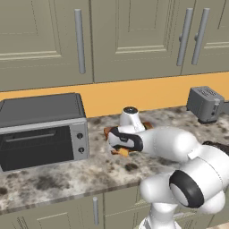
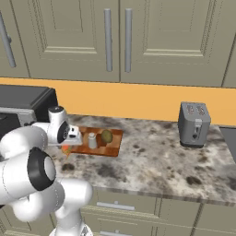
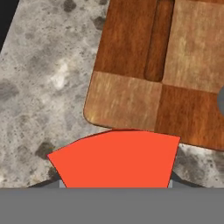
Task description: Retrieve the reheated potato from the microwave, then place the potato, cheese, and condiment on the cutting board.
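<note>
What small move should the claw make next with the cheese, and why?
Probably carry the cheese a little further over the cutting board before lowering it. In the hand view the red wedge sits in the claw mostly above the counter, reaching just the board's corner. The potato already lies on the board.

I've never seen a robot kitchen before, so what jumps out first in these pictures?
The big white robot arm bends low over the speckled counter. Its end effector holds a cheese wedge with a red top, just off the corner of the checkered cutting board. On that board stand a potato and a small grey condiment shaker, side by side.
</note>
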Motion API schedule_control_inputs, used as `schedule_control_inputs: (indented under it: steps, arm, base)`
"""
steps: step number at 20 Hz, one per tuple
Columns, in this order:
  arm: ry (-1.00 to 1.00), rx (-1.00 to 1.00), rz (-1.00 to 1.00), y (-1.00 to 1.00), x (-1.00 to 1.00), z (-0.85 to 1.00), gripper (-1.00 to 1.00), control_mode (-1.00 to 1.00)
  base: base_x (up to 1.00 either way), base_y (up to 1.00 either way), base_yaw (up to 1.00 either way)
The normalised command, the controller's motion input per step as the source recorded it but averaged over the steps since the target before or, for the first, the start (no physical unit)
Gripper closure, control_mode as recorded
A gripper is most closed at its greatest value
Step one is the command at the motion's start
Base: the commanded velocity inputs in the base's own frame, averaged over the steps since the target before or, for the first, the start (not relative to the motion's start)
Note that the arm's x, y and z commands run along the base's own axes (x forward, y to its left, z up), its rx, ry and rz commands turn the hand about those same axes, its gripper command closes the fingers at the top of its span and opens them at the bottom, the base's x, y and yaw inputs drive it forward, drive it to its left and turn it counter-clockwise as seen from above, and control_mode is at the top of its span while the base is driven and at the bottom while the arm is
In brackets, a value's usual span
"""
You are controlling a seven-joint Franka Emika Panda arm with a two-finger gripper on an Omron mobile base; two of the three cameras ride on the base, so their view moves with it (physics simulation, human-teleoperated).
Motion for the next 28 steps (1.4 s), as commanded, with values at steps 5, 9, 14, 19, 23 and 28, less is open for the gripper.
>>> schedule_control_inputs:
  steps: [5,9,14,19,23,28]
  arm:
    - [0.0,0.0,-0.01,0.0,0.5,0.11,1.0,-1.0]
    - [0.0,0.0,-0.01,-0.01,0.33,0.04,1.0,-1.0]
    - [0.0,0.0,0.0,-0.04,0.3,0.0,1.0,-1.0]
    - [0.0,0.0,0.0,-0.06,0.34,-0.02,1.0,-1.0]
    - [0.0,0.0,-0.01,-0.08,0.28,-0.08,1.0,-1.0]
    - [0.0,0.0,0.0,-0.07,0.31,-0.14,1.0,-1.0]
  base:
    - [0.0,0.0,0.0]
    - [0.0,0.0,0.0]
    - [0.0,0.0,0.0]
    - [0.0,0.0,0.0]
    - [0.0,0.0,0.0]
    - [0.0,0.0,0.0]
